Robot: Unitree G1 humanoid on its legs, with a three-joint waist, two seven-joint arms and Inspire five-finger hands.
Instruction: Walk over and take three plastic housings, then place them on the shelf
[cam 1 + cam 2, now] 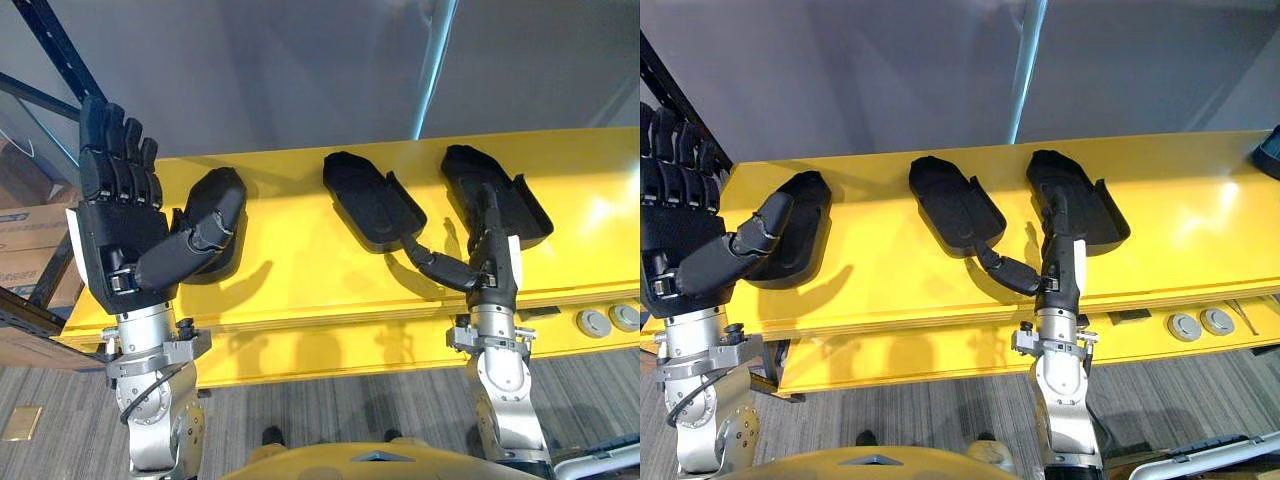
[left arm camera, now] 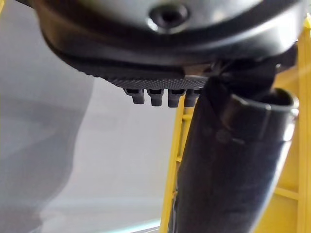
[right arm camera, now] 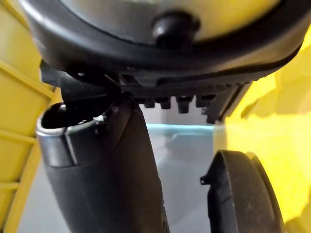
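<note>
Three black plastic housings lie in a row on the yellow shelf (image 1: 300,275): a left one (image 1: 222,190), a middle one (image 1: 368,200) and a right one (image 1: 505,190). My left hand (image 1: 115,215) is raised in front of the shelf's left end, open with fingers straight up; its thumb (image 2: 233,165) reaches across the left housing and hides part of it. My right hand (image 1: 490,255) stands edge-on before the right housing (image 3: 243,194), open, fingers straight, thumb (image 3: 107,170) angled out toward the middle housing (image 1: 955,205). Neither hand holds anything.
A grey wall rises behind the shelf. A dark blue rack upright (image 1: 55,45) and cardboard boxes (image 1: 30,235) stand at the left. Two round grey discs (image 1: 608,320) sit on the lower ledge at the right. A dark object (image 1: 1272,152) shows at the shelf's far right.
</note>
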